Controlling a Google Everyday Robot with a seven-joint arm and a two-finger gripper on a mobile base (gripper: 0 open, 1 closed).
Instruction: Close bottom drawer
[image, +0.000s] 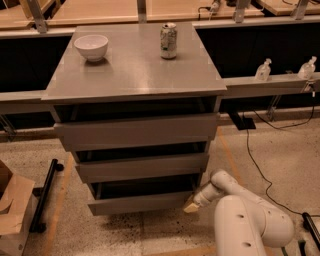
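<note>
The bottom drawer (140, 202) is the lowest and narrowest grey-brown drawer of the cabinet (135, 75). It stands pulled out, with a dark gap above its flat front. My gripper (192, 205) is at the end of the white arm (250, 225), low at the drawer front's right end, at or just off its lower right corner. The middle drawer (142, 167) and top drawer (137, 131) sit above it, each also showing a dark gap.
A white bowl (91, 46) and a drink can (168, 40) stand on the cabinet top. A cardboard box (12, 210) and a black bar (45, 192) lie on the floor at the left. A black cable (250, 150) runs across the floor at the right. Two small bottles (263, 70) sit on the right ledge.
</note>
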